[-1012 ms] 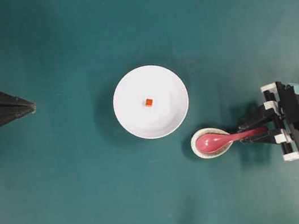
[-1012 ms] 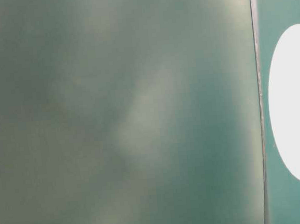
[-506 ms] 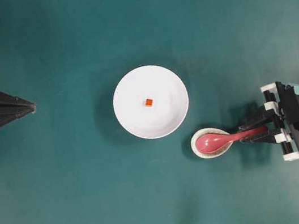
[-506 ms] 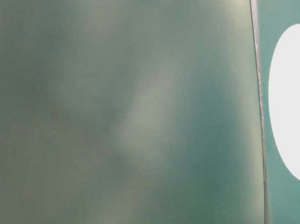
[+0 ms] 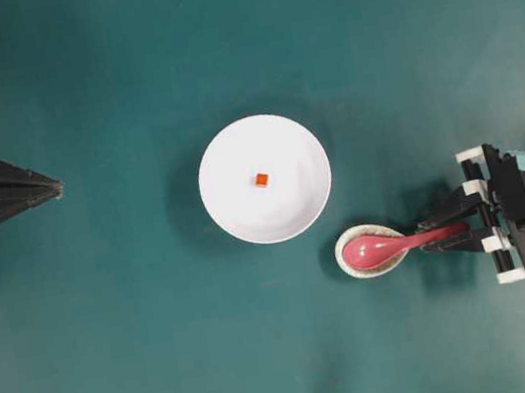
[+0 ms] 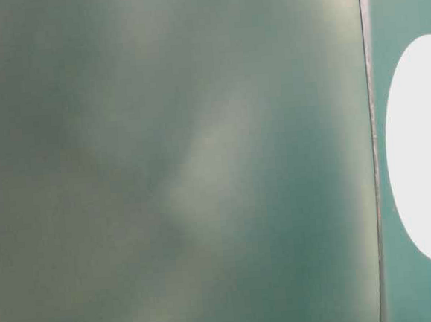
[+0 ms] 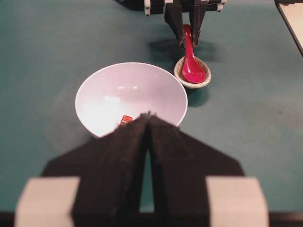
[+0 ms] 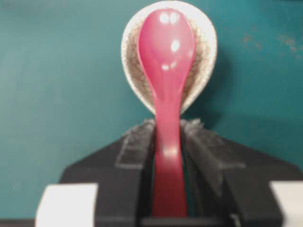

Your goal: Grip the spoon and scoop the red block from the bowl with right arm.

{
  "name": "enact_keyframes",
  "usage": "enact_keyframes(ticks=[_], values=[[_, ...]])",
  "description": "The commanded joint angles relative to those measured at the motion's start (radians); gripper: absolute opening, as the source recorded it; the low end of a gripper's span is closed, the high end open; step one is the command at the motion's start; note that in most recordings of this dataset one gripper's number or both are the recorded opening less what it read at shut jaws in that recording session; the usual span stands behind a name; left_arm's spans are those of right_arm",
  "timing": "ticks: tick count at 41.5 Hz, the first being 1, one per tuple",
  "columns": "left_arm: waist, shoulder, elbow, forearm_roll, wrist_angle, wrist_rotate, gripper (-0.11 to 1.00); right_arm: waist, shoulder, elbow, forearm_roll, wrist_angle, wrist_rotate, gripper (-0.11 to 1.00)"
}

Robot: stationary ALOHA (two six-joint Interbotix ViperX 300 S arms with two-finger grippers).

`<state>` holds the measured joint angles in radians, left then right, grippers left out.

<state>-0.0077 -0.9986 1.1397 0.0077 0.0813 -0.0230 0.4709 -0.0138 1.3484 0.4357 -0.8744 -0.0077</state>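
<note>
A: From overhead, what lies on the counter (image 5: 168, 353)?

B: A plain teal counter with no print or label anywhere. The white bowl (image 5: 290, 212) sits near the middle with the red block (image 5: 261, 179) inside it, a little left of its centre. Just below and right of the bowl is a small speckled dish (image 5: 346, 261), and the spoon (image 5: 377, 249) rests with its scoop in that dish, handle pointing right.

A: And the hands?

B: The right hand (image 5: 448, 234) has its fingers on either side of the spoon handle. The left hand (image 5: 52, 191) is at the far left edge, well apart from everything, its fingers pressed together to a point.

A: The table-level view?

B: Mostly a blurred grey-green haze; only a white oval at the right edge, which I cannot identify with certainty.

A: The left wrist view?

B: The closed left hand (image 7: 149, 118) fills the bottom, the bowl (image 7: 94, 90) beyond it with the block (image 7: 126, 119) inside, and the spoon (image 7: 191, 66) in the dish (image 7: 204, 80) farther back.

A: The right wrist view?

B: The right hand (image 8: 168, 137) pinches the spoon (image 8: 166, 52) handle between its pads (image 8: 137, 146); the crackle-glazed dish (image 8: 203, 56) holds the scoop. No writing is readable.
</note>
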Motion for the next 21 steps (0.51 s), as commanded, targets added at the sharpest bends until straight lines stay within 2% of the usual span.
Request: enact_keyframes(ticks=[1, 15, 21], values=[[-0.003, 0.009, -0.031, 0.002, -0.005, 0.0, 0.0, 0.003, -0.006, -0.009, -0.002, -0.006, -0.002, 0.31], [-0.003, 0.009, -0.031, 0.002, -0.005, 0.0, 0.0, 0.003, -0.006, -0.011, -0.002, -0.005, -0.005, 0.3], [-0.003, 0.009, -0.031, 0.002, -0.005, -0.002, 0.0, 0.003, -0.006, -0.011, -0.002, -0.005, -0.006, 0.25]])
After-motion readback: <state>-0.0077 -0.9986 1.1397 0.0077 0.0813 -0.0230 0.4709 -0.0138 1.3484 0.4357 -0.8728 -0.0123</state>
